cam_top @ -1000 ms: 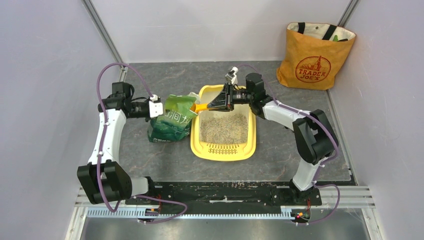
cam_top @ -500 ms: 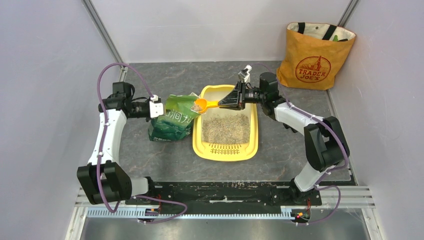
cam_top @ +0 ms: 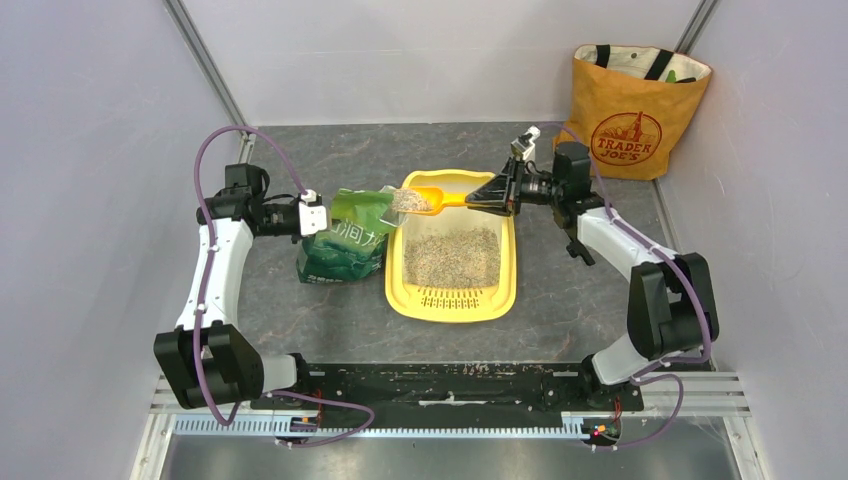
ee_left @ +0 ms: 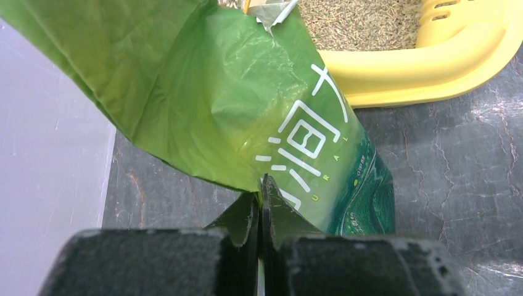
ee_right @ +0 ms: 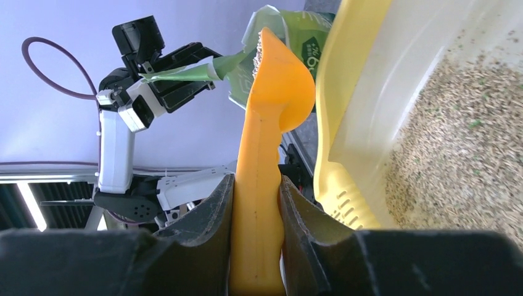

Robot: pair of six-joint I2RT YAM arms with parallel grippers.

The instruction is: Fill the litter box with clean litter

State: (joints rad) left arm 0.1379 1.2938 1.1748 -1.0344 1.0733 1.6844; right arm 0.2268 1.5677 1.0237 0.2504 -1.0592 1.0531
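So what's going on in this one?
The left fingers are pinched shut on an edge of the green litter bag, holding its mouth up. The right fingers grip the handle of an orange scoop, which is loaded with granules and held over the far end of the yellow litter box. A layer of clean litter already lies in the box.

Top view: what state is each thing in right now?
litter box, partly filled
clean litter, spread in box, some in scoop
green bag, upright, open, top pinched
scoop, loaded, held above box's far end
left gripper, shut on green bag
right gripper, shut on scoop
tote bag, upright, open
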